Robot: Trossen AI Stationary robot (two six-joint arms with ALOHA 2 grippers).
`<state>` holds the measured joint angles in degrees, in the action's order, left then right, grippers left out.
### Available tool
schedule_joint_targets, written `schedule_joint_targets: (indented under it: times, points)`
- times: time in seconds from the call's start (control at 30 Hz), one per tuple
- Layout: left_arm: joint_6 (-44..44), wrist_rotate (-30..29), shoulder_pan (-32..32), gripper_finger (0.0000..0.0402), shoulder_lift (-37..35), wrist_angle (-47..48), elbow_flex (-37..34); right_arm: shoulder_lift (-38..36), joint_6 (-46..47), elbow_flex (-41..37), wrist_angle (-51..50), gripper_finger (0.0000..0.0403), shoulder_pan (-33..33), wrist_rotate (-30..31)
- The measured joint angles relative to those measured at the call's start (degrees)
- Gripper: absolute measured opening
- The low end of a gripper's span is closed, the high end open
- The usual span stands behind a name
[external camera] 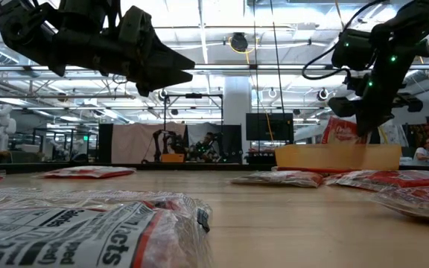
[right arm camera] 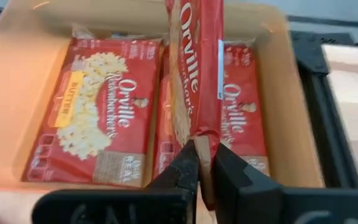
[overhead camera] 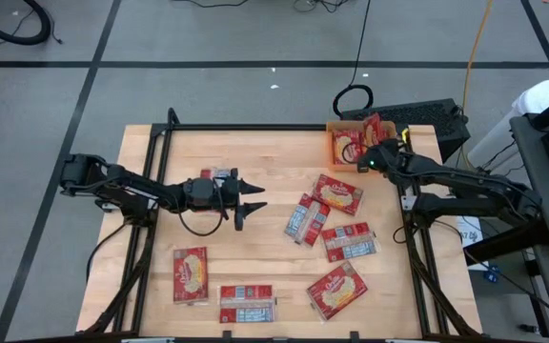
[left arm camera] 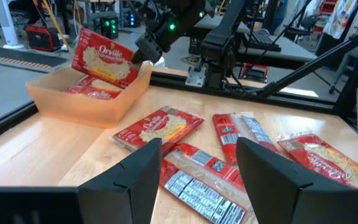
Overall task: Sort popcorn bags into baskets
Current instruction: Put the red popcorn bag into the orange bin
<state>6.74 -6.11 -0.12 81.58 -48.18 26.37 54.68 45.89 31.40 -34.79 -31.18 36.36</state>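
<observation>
Right gripper (right arm camera: 204,163) pinches 1 popcorn bag (right arm camera: 197,68) on edge over the orange basket (right arm camera: 17,93); next, release; left gripper (overhead camera: 253,197) waits spread, empty.

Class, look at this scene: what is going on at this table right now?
The right gripper is shut on a popcorn bag, held on edge over the orange basket, where other bags already lie. The left gripper hovers open over mid-table, empty. Seven more packets lie loose on the wooden table.
</observation>
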Motion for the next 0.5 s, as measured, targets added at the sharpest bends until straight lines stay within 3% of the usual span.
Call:
schedule_joint_targets:
  times: [0.5]
  points:
    - [0.3,0.0,0.0,0.0218,0.0,1.3,0.0,-4.8,2.2,0.0,-3.7,0.0015,0.0,-7.8]
